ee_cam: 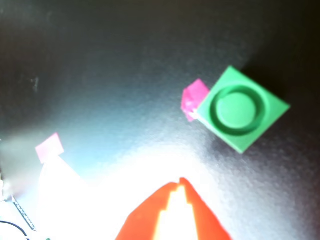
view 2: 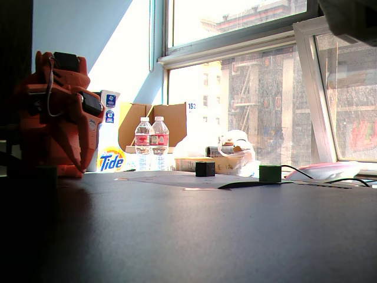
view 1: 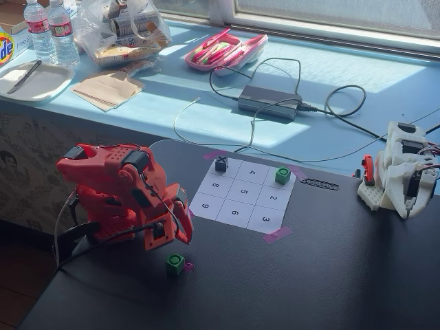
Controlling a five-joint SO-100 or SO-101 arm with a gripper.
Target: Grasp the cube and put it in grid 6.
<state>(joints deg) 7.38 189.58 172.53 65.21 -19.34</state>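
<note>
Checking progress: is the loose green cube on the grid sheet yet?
No. The cube sits on the black table, off the grid sheet.

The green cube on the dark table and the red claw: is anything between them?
Only bare table; the wrist view shows the gripper apart from the cube, pink tape beside it.

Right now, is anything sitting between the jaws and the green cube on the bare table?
Nothing visible. In the wrist view only bare table and a pink tape scrap lie between the gripper and the cube; the tape touches the cube's edge.
</note>
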